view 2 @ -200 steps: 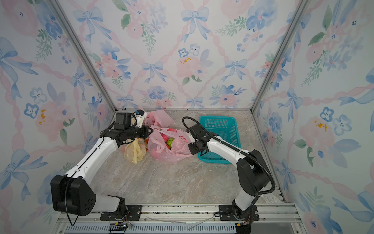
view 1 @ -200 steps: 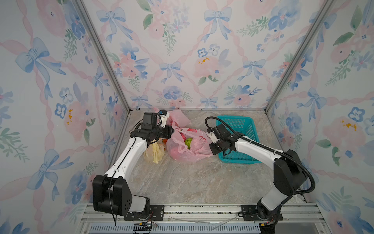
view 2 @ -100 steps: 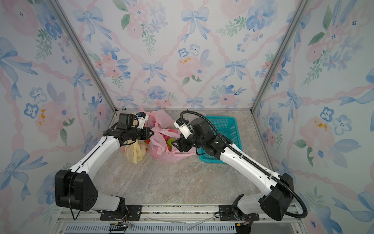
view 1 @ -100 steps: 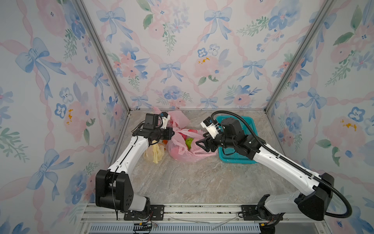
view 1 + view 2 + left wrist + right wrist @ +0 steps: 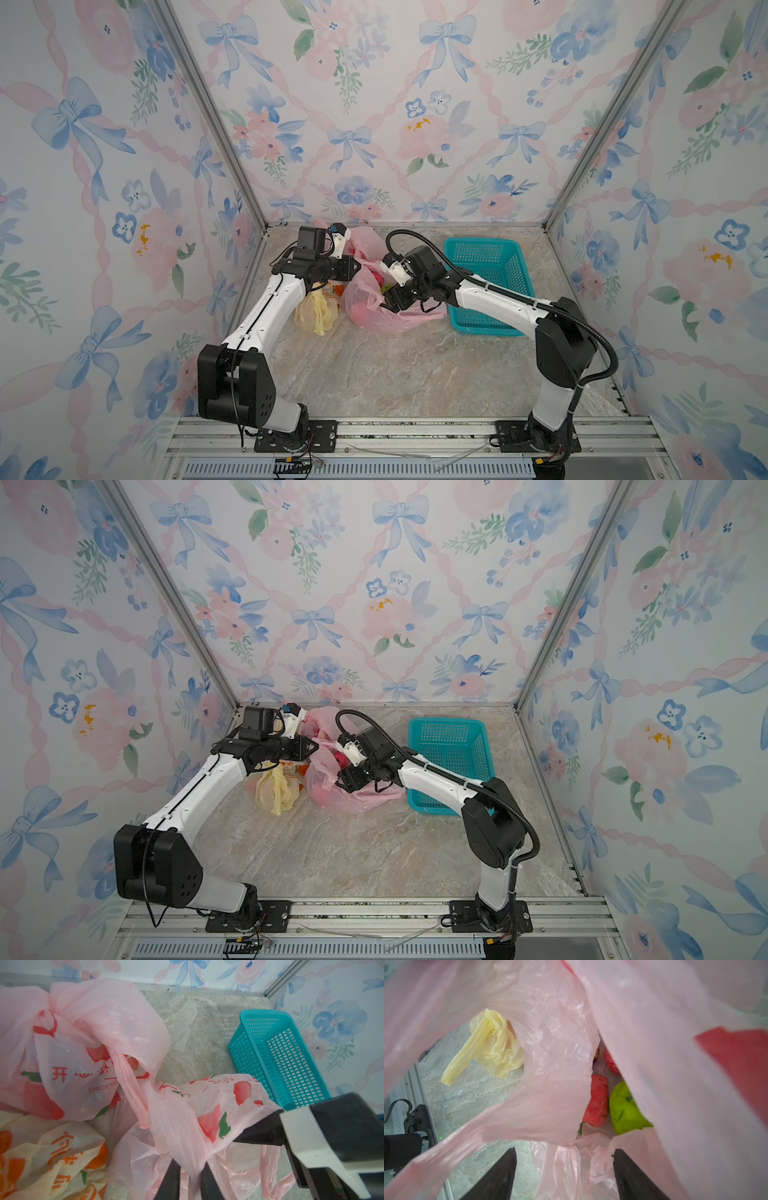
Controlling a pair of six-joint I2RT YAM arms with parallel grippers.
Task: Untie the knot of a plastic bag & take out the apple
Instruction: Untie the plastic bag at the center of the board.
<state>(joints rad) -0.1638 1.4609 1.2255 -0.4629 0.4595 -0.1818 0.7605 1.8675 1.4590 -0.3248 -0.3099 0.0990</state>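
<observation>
Clearly pink plastic bag (image 5: 554,1076) gapes, green apple (image 5: 625,1109) showing inside

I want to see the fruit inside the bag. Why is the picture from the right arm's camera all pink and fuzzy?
In the right wrist view the pink bag hangs right against the lens, so its film is out of focus; the green fruit deeper inside looks sharper. In the left wrist view the plastic between the left gripper fingers is smeared. Both top views are evenly lit and sharp.
</observation>
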